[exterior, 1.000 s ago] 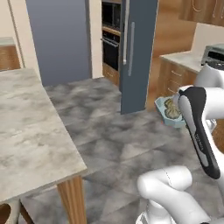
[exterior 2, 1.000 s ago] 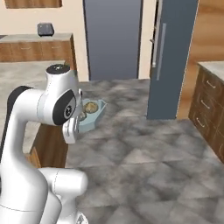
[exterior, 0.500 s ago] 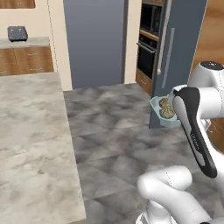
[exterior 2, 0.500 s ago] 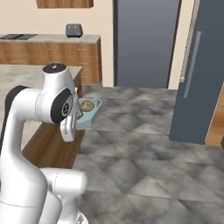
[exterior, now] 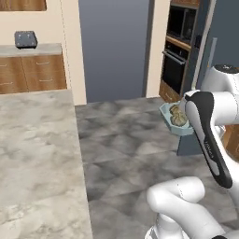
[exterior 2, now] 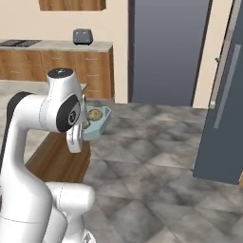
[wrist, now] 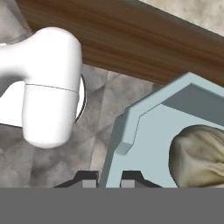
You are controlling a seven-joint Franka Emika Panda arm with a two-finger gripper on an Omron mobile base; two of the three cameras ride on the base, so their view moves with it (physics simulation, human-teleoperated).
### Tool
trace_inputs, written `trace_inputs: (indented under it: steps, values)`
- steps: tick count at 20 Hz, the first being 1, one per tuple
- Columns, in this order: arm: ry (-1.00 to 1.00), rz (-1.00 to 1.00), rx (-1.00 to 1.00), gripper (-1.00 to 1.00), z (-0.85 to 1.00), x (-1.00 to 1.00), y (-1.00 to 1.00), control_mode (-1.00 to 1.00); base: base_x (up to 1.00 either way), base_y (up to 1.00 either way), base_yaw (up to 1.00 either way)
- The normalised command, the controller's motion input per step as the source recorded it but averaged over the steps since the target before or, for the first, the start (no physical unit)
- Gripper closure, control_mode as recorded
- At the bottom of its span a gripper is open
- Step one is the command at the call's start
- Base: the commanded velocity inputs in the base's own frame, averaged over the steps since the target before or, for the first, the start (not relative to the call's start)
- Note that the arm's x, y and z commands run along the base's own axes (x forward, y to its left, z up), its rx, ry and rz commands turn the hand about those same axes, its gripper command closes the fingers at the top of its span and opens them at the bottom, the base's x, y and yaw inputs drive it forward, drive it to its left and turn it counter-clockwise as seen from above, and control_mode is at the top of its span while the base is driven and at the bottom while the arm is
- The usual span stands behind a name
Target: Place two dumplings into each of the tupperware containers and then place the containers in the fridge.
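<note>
Above the grey stone-patterned floor (exterior 2: 156, 190), the gripper (wrist: 109, 180) is closed on the near wall of a tupperware container (wrist: 144, 144), one dark tip on each side of the rim. That tray is smooth pale blue-teal plastic with chamfered corners, held in the air beside the arm (exterior: 207, 121). Two lumpy tan dumplings (exterior: 178, 116) with pale creases lie inside. At far right stands the slate blue-grey fridge (exterior 2: 225, 109) with its vertical grey bar handle. No writing is legible anywhere.
</note>
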Motion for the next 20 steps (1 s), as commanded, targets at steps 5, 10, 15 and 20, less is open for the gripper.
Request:
trace_inputs:
  steps: [5, 10, 15, 20]
  values:
    - [0.0, 0.0, 0.0, 1.0, 0.0, 0.0, 0.0, 1.0, 1.0, -0.06, 0.01]
    - [0.0, 0.0, 0.0, 1.0, 0.0, 0.0, 0.0, 1.0, 1.0, -0.21, -0.02]
    - [0.0, 0.0, 0.0, 1.0, 0.0, 0.0, 0.0, 1.0, 1.0, -0.21, -0.24]
    - [0.0, 0.0, 0.0, 1.0, 0.0, 0.0, 0.0, 1.0, 0.82, 0.05, -0.57]
